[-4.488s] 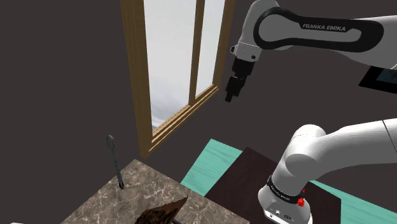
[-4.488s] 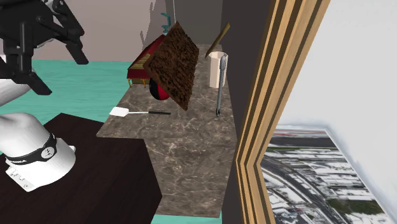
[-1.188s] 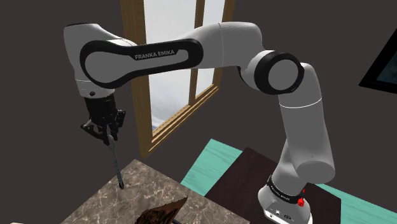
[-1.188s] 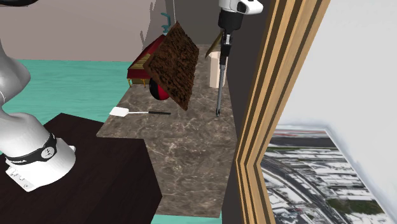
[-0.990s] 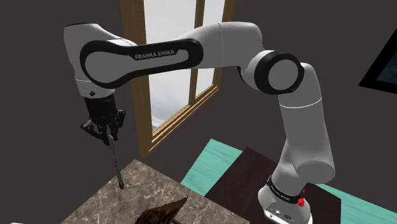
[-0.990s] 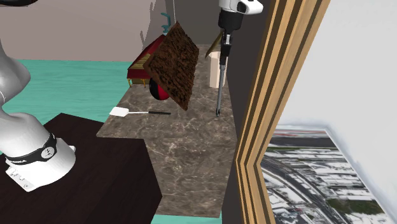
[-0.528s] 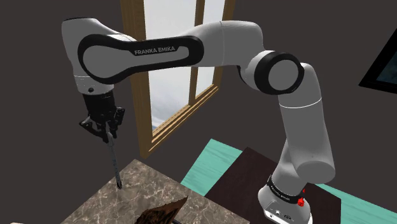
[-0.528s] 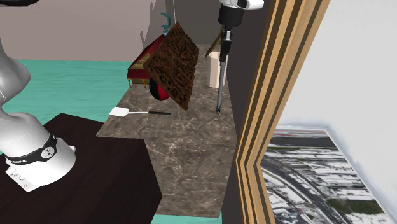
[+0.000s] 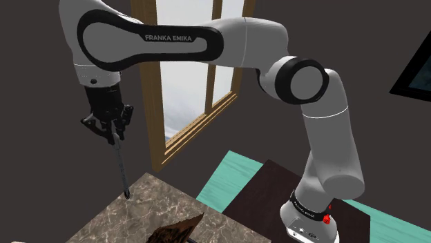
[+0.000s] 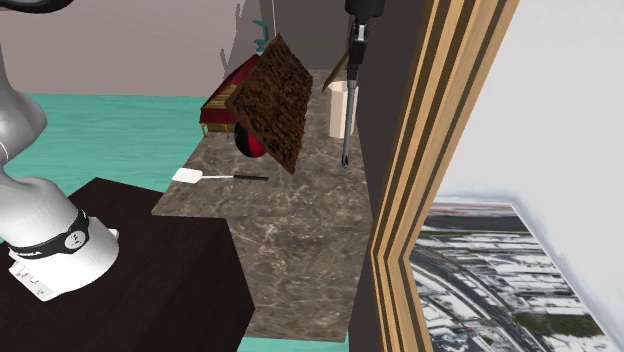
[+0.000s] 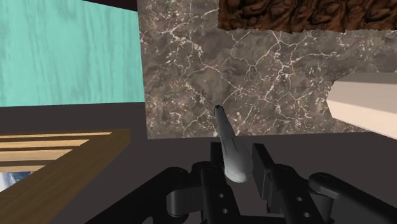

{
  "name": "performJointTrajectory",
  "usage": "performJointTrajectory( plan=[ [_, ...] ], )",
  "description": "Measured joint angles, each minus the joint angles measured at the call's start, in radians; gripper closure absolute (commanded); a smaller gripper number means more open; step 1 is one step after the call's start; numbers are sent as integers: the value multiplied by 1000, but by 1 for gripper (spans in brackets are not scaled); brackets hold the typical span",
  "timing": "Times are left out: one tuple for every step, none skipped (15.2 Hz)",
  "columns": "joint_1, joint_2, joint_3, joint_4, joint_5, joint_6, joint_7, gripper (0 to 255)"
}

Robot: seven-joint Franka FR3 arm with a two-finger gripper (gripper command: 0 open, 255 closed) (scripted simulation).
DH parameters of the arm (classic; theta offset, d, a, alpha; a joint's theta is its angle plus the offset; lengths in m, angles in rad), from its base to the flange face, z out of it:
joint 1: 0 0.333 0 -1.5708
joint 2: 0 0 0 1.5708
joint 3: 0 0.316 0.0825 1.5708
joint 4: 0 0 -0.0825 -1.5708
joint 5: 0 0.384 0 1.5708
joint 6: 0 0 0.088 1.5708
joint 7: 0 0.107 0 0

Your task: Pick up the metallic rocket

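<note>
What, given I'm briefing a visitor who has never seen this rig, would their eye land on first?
Probably the white arm stretched across the wooden window frame, its black pincer shut on a slim grey rocket that hangs point-down over the marble counter. Next, the big rough brown slab standing tilted farther along that counter.

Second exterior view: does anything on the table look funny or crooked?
Yes. The brown rough-textured square slab stands tipped up on one corner, beside a red and black round thing, instead of lying flat on the dark marble counter. The slim grey pointed rocket just hangs tip-down, clasped in the jaws of the black gripper.
</note>
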Motion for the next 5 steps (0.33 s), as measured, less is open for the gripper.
performJointTrajectory(
  plan=[
    [1,-2,0,12,1,-14,0,255],
    [4,2,0,31,-1,-29,1,255],
    [9,8,0,56,-3,-47,2,255],
    [12,11,0,74,-4,-62,2,255],
    [16,20,-1,97,-7,-76,1,255]
  ],
)
